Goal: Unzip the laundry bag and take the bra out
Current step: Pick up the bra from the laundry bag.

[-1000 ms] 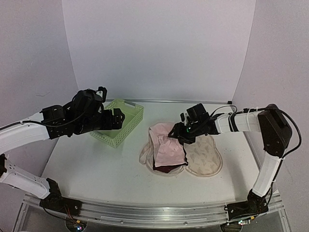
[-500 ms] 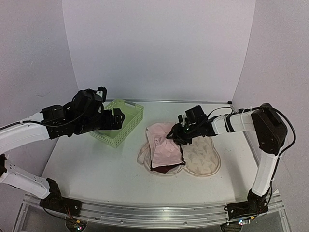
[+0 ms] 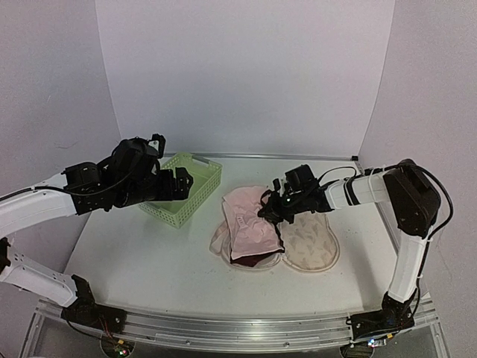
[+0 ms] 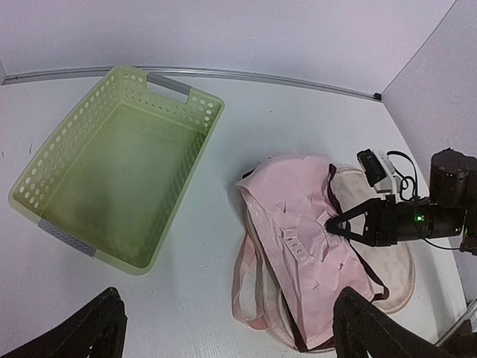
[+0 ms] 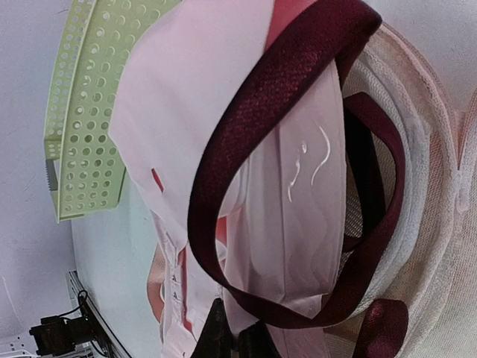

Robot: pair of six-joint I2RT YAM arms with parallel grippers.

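The laundry bag point(image 3: 311, 242) lies open on the table, cream with a small reddish print, its mesh lining point(image 5: 417, 186) showing in the right wrist view. The bra point(image 3: 250, 224) lies partly out over the bag's left half, pale pink lining up, with maroon edging and a maroon strap point(image 5: 223, 171). My right gripper point(image 3: 270, 211) reaches in low from the right and is shut on the bra's pink fabric beside the strap point(image 5: 238, 339). My left gripper point(image 3: 182, 183) hangs open over the basket's near end, well left of the bag, with nothing between its fingers point(image 4: 97, 328).
A light-green lattice basket point(image 3: 212, 168) stands at the back left, its rim point(image 4: 201, 142) a short gap from the bra. White walls close off the back and both sides. The right arm stretches across the table's right side above the bag.
My right gripper has shut on the bra's fabric and shifted slightly left, pulling the pink fabric and the bag a little leftward. The left arm has not moved.
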